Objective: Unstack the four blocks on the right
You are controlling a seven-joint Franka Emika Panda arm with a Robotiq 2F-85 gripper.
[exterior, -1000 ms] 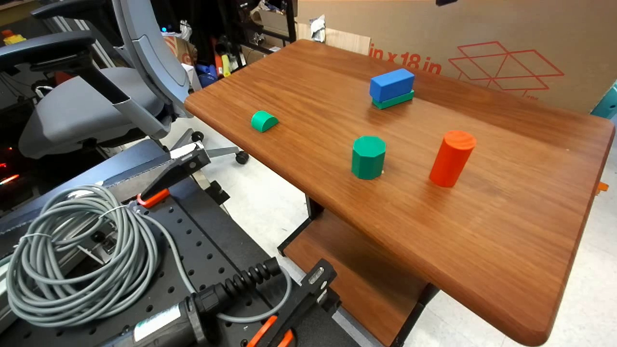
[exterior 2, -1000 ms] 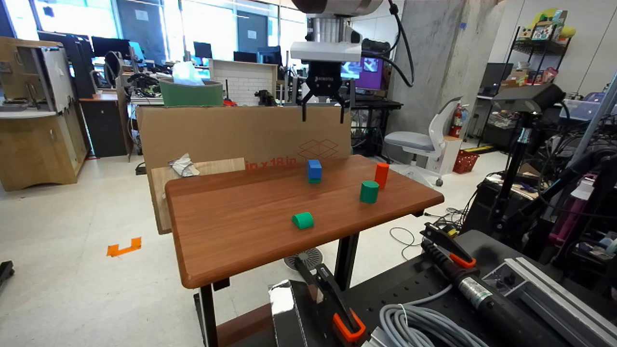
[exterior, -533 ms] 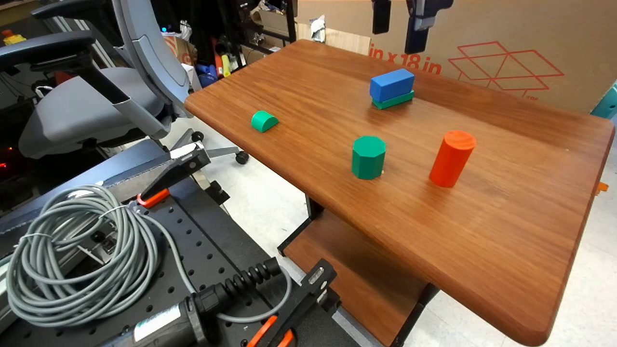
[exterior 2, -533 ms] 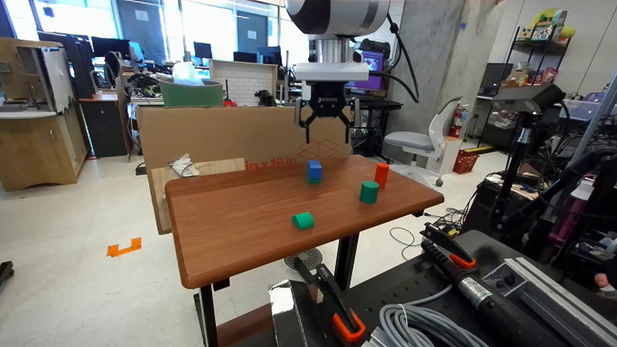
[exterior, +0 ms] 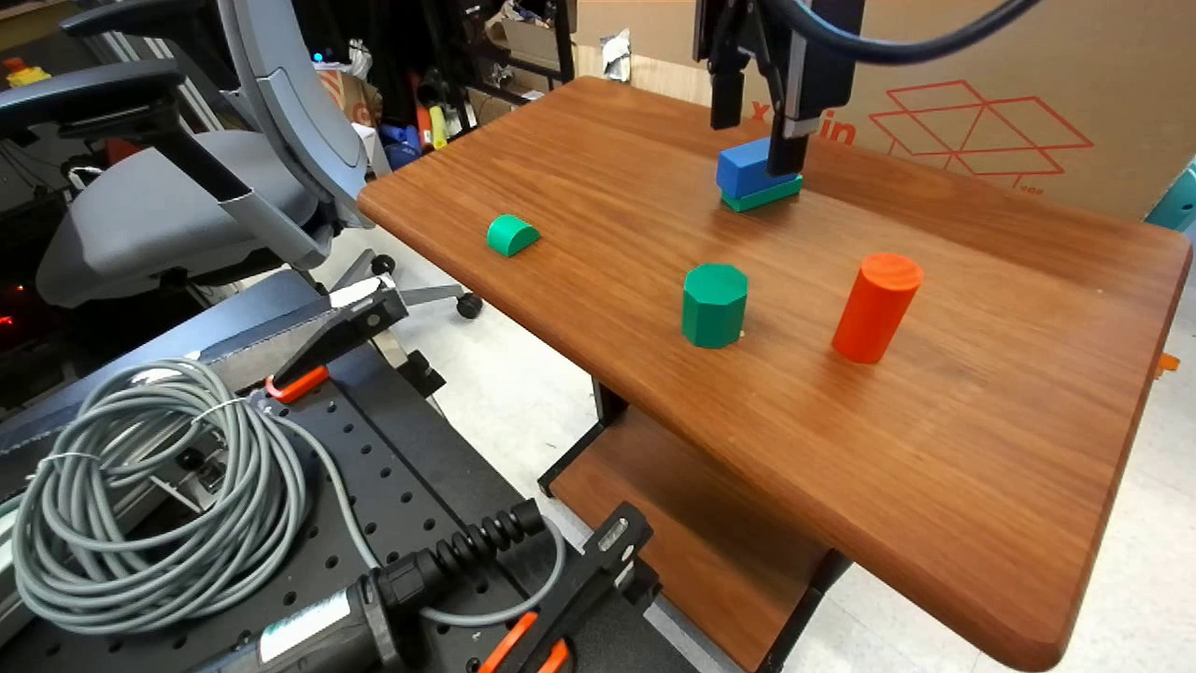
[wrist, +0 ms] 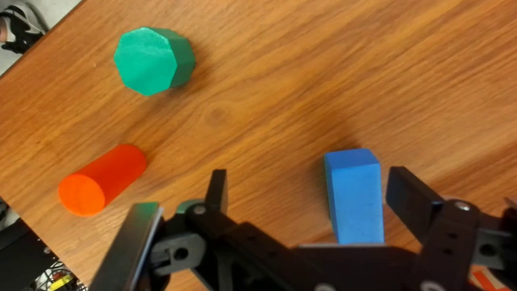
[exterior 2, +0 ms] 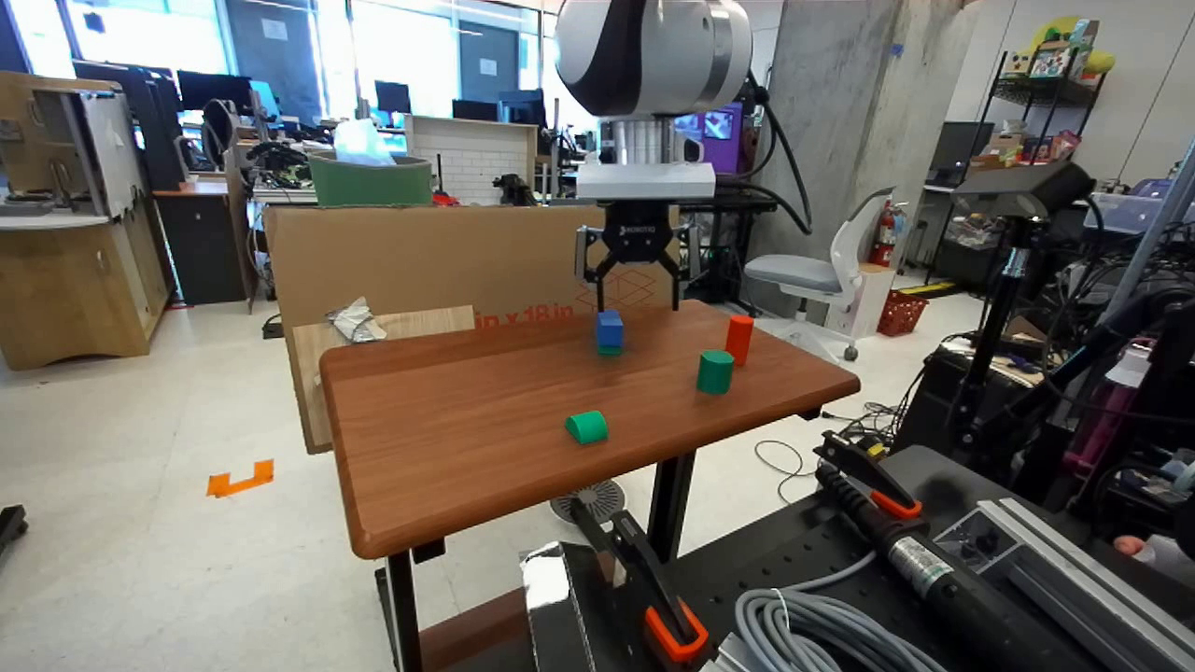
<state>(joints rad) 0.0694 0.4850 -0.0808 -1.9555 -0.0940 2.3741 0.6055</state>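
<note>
A blue rectangular block (exterior: 741, 175) lies on a flat green block (exterior: 766, 194) near the table's far edge; the pair also shows as blue block (exterior 2: 610, 329) and green block (exterior 2: 610, 352). In the wrist view the blue block (wrist: 357, 198) stands between the fingers, nearer the right finger, and mostly hides the green one. My gripper (exterior: 759, 150) is open and empty, just above the stack; it also shows in an exterior view (exterior 2: 638, 306) and the wrist view (wrist: 309, 178). One finger partly covers the blue block in an exterior view.
A green octagonal block (exterior: 715, 307), an orange cylinder (exterior: 876, 308) and a green half-round block (exterior: 511, 235) stand apart on the wooden table (exterior: 981, 467). A cardboard panel (exterior 2: 448, 261) rises behind the table. A black bench (exterior: 374, 467) with clamps and coiled cable stands in front.
My gripper has come down from high above the table to just over the blue and green stack, fingers staying open. The blocks have not moved.
</note>
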